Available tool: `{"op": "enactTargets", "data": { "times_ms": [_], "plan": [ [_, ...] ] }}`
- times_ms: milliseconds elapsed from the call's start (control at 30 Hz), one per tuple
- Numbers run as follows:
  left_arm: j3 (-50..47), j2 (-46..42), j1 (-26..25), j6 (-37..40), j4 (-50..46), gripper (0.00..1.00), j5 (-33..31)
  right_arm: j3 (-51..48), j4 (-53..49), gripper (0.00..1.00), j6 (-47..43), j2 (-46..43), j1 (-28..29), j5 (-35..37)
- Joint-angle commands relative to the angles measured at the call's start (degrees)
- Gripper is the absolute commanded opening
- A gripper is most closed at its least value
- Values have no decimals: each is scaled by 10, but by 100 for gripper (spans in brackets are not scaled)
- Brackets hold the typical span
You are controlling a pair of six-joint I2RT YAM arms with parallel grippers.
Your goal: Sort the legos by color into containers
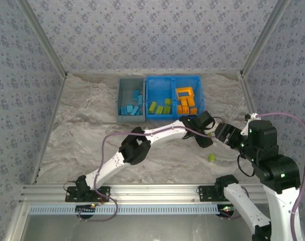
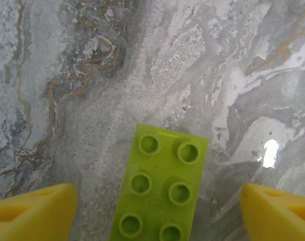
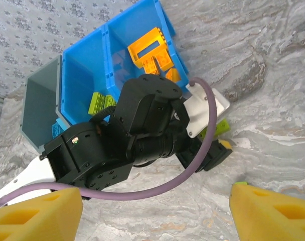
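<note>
Where the counter (image 1: 82, 145) begins in front of the arm bases, the first thing on its grey marbled surface is a small lime green plastic piece (image 1: 211, 157). It lies alone on the right side, nearer than either hand.

Just beyond it the right hand (image 3: 155, 201) hangs with its yellow fingers (image 3: 37, 213) spread wide and nothing between them. It faces the black wrist of the other arm.

The white left arm (image 1: 112, 160) stretches diagonally across the counter from its base. The left hand (image 2: 156, 201) is turned down over a lime green studded plastic brick (image 2: 160, 188). That brick lies flat on the counter, studs up in two rows, between the left hand's fingers (image 2: 34, 211). Bare counter shows on either side of it, so this hand is open and gripping nothing.

Farther back, at the rear of the counter, two bins stand just beside each other. The grey-blue plastic bin (image 1: 121, 100) on the left holds blue bricks (image 1: 132, 106). The wider bright blue plastic bin (image 1: 173, 77) on the right is split in two. Lime green bricks (image 1: 160, 107) lie in its left compartment, and orange bricks (image 1: 186, 109) and a hollow rectangular orange frame (image 1: 178, 93) lie in its right one.

Behind the bins rises the patterned grey wall (image 1: 152, 35).
</note>
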Motion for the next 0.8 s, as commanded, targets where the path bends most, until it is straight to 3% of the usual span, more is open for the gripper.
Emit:
{"op": "enactTargets", "data": {
  "times_ms": [0,200,267,400,633,767],
  "plan": [
    [35,21,-9,17,-32,69,-14,2,0,79,6,-7,-4,-13],
    [23,18,-20,35,-34,39,-47,1,-2,79,6,-8,-3,-17],
    [16,8,-24,35,-31,33,-56,1,0,78,6,-8,-3,-18],
    [-55,-62,-26,5,8,31,-68,6,1,78,6,-8,-4,-22],
    [-249,-269,-9,-91,86,30,-53,5,17,78,-9,-5,-3,-41],
    [-334,-370,21,-144,84,30,-43,-19,83,78,-47,-7,-2,-121]
  ]
}}
